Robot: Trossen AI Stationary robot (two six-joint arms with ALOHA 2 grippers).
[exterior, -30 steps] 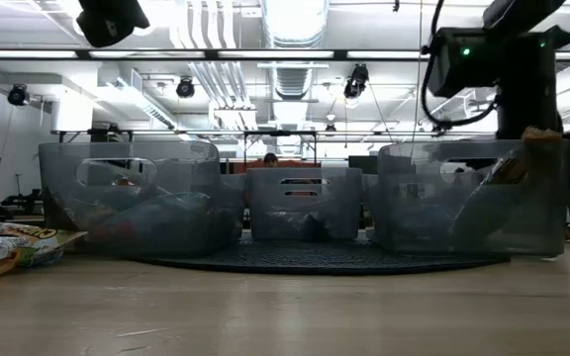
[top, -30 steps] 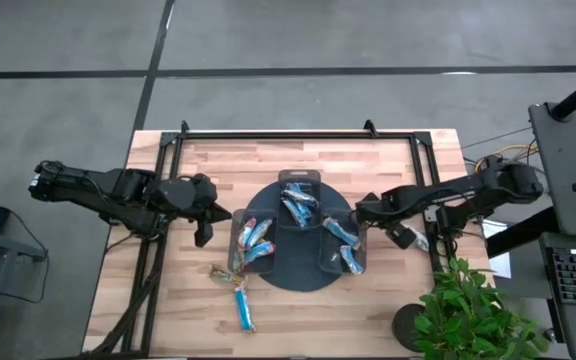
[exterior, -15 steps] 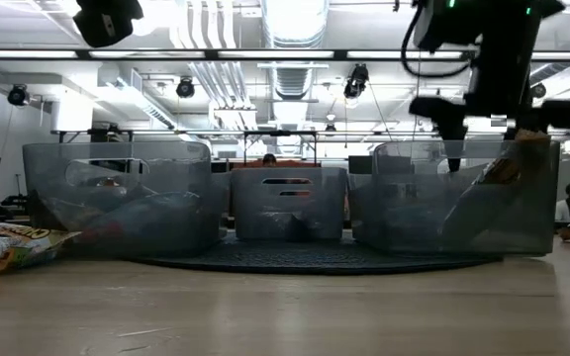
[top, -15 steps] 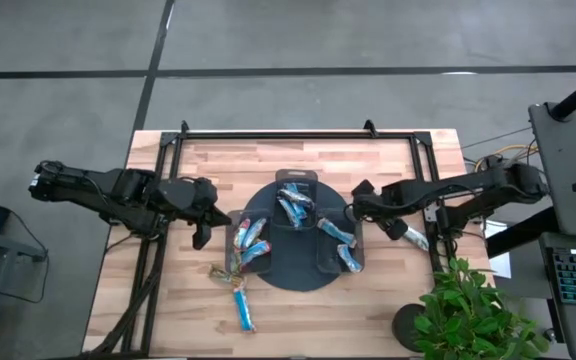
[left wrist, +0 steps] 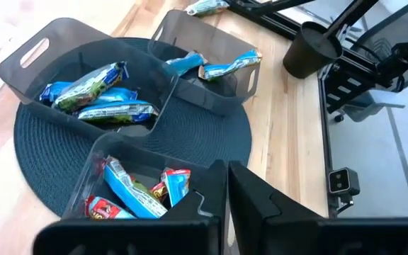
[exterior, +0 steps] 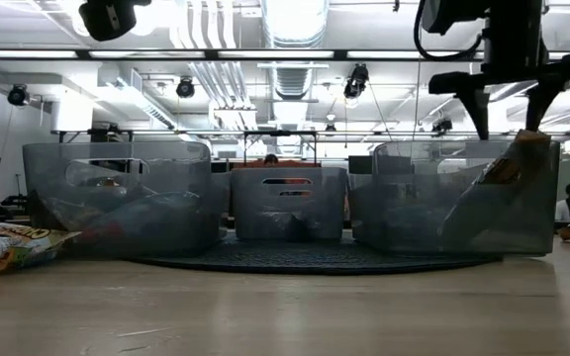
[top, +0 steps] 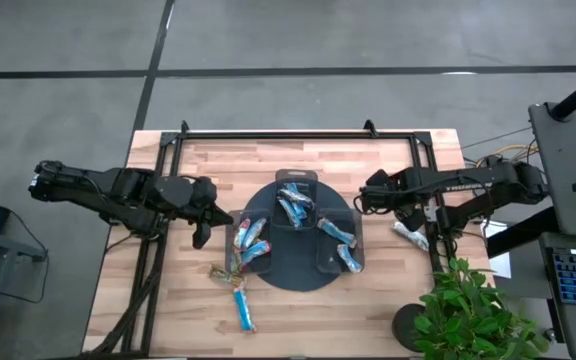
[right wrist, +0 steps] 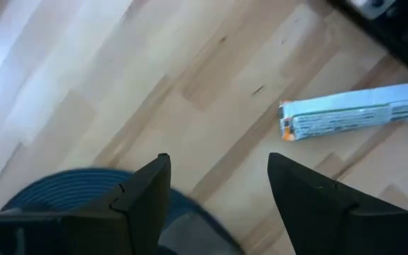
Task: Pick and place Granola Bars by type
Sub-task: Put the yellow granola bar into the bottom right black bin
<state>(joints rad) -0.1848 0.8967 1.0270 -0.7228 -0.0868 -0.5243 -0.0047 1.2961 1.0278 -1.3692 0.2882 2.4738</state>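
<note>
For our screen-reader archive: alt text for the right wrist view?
Two dark fingers stand open above a pale wooden table, where one light wrapped granola bar lies beside the dark round woven mat's edge.

A: High view is looking straight down on the whole desk (top: 298,160), both arms in shot.
B: Low view is sitting at desk height, facing the room through the clear bins (exterior: 117,193).
A: Left wrist is looking close over the round tray (left wrist: 211,138); right wrist is looking down at bare desk and the tray's edge.
</note>
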